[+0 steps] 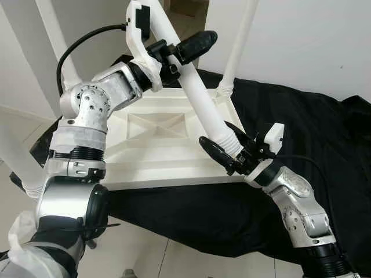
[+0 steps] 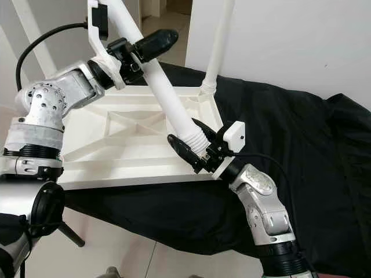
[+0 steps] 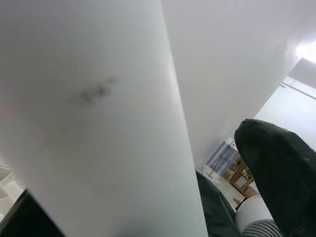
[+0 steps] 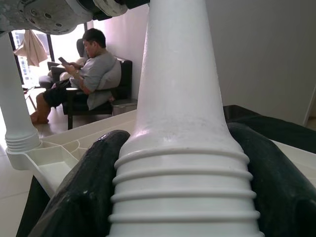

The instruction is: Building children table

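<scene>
black cloth [image 1: 301, 133] under upturned table [image 1: 156, 150] | right gripper clamps leg, left [image 1: 177, 49] open around it | leg top cut off

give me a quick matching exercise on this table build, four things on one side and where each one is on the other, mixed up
Things:
1. left gripper
2. right gripper
3. upturned tabletop
4. black cloth

Places:
a. spread on the work table under the tabletop
b. clamped on the ribbed lower end of the loose table leg
c. lying on the cloth, underside up
d. open around the loose leg near its upper end

Pairs: 1-d, 2-b, 3-c, 4-a
</scene>
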Available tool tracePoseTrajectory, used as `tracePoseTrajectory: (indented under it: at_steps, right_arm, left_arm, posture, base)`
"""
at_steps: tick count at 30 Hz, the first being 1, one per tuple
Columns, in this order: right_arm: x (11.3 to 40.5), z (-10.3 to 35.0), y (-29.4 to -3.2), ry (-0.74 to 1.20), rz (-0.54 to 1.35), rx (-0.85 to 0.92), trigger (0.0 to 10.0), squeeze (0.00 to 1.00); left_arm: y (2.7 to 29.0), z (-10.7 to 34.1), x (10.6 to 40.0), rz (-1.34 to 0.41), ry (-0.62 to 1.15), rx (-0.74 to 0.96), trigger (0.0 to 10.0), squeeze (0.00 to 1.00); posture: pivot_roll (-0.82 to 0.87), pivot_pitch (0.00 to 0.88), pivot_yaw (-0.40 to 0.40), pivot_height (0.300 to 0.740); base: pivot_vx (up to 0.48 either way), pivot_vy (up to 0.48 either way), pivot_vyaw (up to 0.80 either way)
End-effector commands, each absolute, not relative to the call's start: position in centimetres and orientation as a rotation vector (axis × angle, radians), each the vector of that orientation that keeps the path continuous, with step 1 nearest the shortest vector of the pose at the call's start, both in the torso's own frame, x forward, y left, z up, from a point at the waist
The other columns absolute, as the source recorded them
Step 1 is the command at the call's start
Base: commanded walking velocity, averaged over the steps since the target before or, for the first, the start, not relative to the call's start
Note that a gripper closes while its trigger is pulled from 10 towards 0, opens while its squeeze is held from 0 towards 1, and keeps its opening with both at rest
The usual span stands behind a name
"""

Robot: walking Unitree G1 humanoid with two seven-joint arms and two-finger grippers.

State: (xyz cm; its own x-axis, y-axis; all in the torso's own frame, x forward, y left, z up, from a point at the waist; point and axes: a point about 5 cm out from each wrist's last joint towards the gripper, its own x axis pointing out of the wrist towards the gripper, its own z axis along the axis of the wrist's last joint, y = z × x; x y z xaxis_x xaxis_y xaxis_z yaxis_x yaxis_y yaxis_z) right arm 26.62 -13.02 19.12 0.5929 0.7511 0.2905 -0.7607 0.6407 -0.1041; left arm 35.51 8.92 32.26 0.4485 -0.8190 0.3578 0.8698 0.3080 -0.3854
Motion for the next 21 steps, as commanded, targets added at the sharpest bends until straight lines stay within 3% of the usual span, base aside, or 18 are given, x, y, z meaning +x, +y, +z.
tracePoseTrajectory:
  at_steps: [1, 3, 4, 5, 6, 7, 8, 9, 10, 21]
  right_arm:
    - [26.3, 19.3, -13.0, -0.322, 0.894, 0.016, 10.0, 0.0]
    - [26.2, 19.1, -13.1, -0.311, 0.897, 0.008, 10.0, 0.0]
    - [26.1, 19.0, -13.2, -0.303, 0.899, 0.003, 10.0, 0.0]
    - [26.1, 19.0, -13.2, -0.303, 0.899, 0.003, 10.0, 0.0]
    - [26.0, 19.0, -13.2, -0.298, 0.901, -0.005, 10.0, 0.0]
    - [26.0, 19.0, -13.2, -0.298, 0.901, -0.005, 10.0, 0.0]
    - [26.0, 19.0, -13.2, -0.295, 0.902, -0.009, 10.0, 0.0]
    - [26.0, 19.0, -13.2, -0.295, 0.902, -0.009, 10.0, 0.0]
    - [26.0, 19.0, -13.2, -0.294, 0.903, -0.011, 10.0, 0.0]
    - [26.0, 19.0, -12.9, -0.294, 0.902, -0.022, 10.0, 0.0]
  left_arm:
    - [8.8, 33.3, 35.1, -1.257, -0.16, -0.594, 10.0, 0.0]
    - [9.4, 33.8, 35.6, -1.222, -0.163, -0.624, 10.0, 0.0]
    - [9.9, 34.0, 36.0, -1.192, -0.164, -0.637, 8.2, 0.0]
    - [9.9, 34.0, 36.0, -1.192, -0.164, -0.637, 8.2, 0.0]
    - [10.2, 34.1, 36.2, -1.174, -0.157, -0.651, 6.4, 0.0]
    - [10.2, 34.1, 36.2, -1.174, -0.157, -0.651, 6.4, 0.0]
    - [10.3, 34.2, 36.3, -1.166, -0.153, -0.662, 4.0, 0.0]
    - [10.3, 34.2, 36.3, -1.166, -0.153, -0.662, 4.0, 0.0]
    - [10.4, 34.2, 36.4, -1.161, -0.147, -0.678, 0.0, 0.0]
    - [10.3, 34.6, 36.6, -1.17, -0.161, -0.689, 0.0, 0.0]
  posture:
    - [-0.04, 0.0, -0.059, 0.74]
    - [-0.04, 0.0, -0.061, 0.74]
    - [-0.04, 0.0, -0.062, 0.74]
    - [-0.04, 0.0, -0.062, 0.74]
    - [-0.04, 0.0, -0.061, 0.74]
    - [-0.04, 0.0, -0.061, 0.74]
    - [-0.04, 0.0, -0.06, 0.74]
    - [-0.04, 0.0, -0.06, 0.74]
    - [-0.04, 0.0, -0.059, 0.74]
    - [-0.03, 0.0, -0.054, 0.74]
  base:
    - [0.0, 0.0, 0.0]
    - [0.0, 0.0, 0.0]
    - [0.0, 0.0, 0.0]
    - [0.0, 0.0, 0.0]
    - [0.0, 0.0, 0.0]
    - [0.0, 0.0, 0.0]
    - [0.0, 0.0, 0.0]
    - [0.0, 0.0, 0.0]
    - [0.0, 0.0, 0.0]
    - [0.0, 0.0, 0.0]
